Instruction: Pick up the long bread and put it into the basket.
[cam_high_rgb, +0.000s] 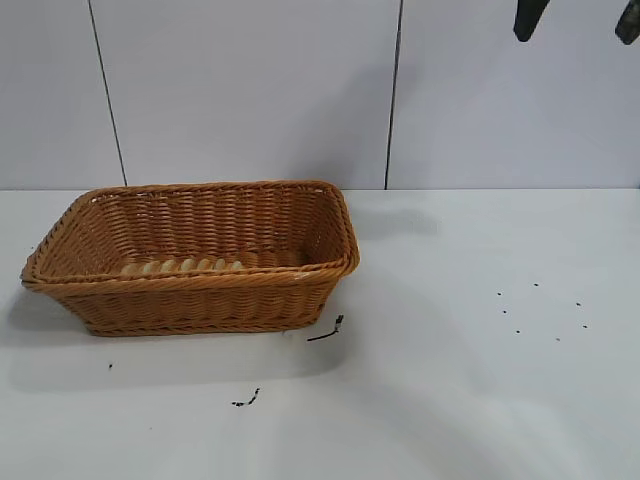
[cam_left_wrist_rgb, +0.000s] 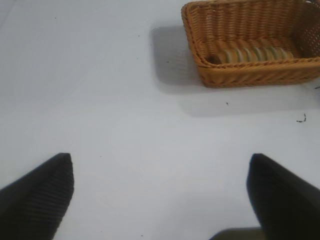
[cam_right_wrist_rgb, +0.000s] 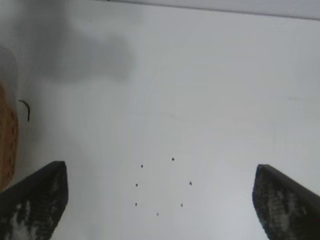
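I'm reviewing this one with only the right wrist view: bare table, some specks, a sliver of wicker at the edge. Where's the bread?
Observer: The long bread lies inside the basket, along the wall nearest the outside camera.
Operator: Is the right tool carrying anything?
Observer: No. The outside view shows the right tool high at the frame's top right, well clear of the basket, fingers apart with nothing between them.
Operator: And the left arm?
Observer: Its wrist camera shows the left tool open over bare table, with the basket farther off.
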